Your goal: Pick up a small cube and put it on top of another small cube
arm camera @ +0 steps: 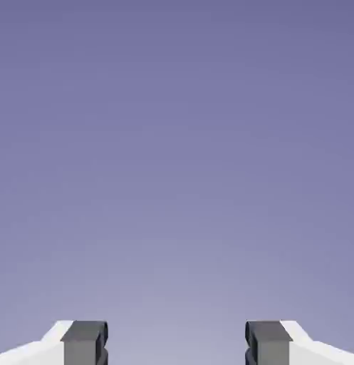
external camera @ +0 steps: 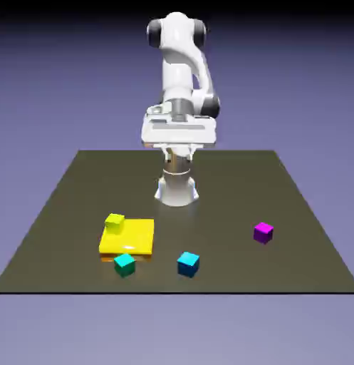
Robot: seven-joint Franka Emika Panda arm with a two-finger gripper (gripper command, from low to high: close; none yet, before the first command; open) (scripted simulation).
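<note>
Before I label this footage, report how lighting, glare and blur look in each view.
Exterior view: dark band across the top, pale glare on the yellow slab, bright tops and darker sides on the blue cube and teal cube, edges slightly soft; hand view: even backdrop paling downward, end effector tips crisp, no glare.

No readable lettering, numbers or signs appear anywhere.
</note>
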